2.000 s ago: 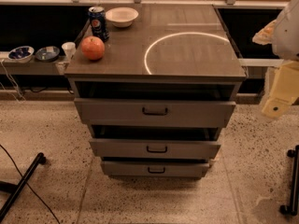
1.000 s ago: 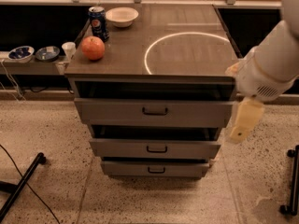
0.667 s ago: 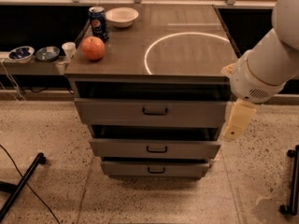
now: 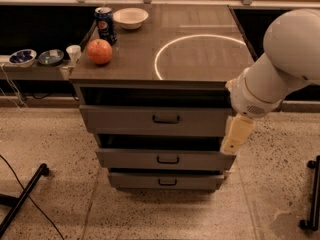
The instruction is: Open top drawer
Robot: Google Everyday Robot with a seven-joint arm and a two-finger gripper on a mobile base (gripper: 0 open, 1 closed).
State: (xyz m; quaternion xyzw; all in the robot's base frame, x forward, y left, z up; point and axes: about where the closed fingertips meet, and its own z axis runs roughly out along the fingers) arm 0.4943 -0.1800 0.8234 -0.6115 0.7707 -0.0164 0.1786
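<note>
Terrazzo floor (image 4: 55, 139), speckled, fills the near field. A black stand leg (image 4: 22, 196) lies on it at 8 o'clock from the desk, and a black wheeled frame (image 4: 312, 194) stands at 4 o'clock.

Drawer stack, near to far:
- The smallest drawer (image 4: 135, 180) is the lowest.
- The mid-sized drawer (image 4: 130, 159) sits directly above it.
- The top drawer (image 4: 125, 119) sits directly under the desk (image 4: 135, 66) top. Its black bar handle (image 4: 166, 119) is centred on the grey front, and a dark gap shows between the front's upper edge and the desk top.

The gripper (image 4: 234, 141) hangs at 3 o'clock from the top drawer's handle. It is at the right end of that drawer's front, reaches down to the top of the mid-sized drawer, and is well apart from the handle. Its fingers are apart. The white arm (image 4: 280, 64) rises from it toward 2 o'clock.

Desk top:
- A white ring (image 4: 197, 35) is marked on the right half.
- A red apple (image 4: 99, 51) stands at 9 o'clock from the ring.
- A blue can (image 4: 105, 25) stands just beyond the apple at 12 o'clock. It carries a round red, white and blue emblem; the lettering is not legible.
- A white bowl (image 4: 131, 18) stands at 2 o'clock from the can.

A lower shelf (image 4: 30, 73) at 9 o'clock from the desk holds two blue bowls (image 4: 22, 57) (image 4: 50, 57) and a small white cup (image 4: 73, 53).
</note>
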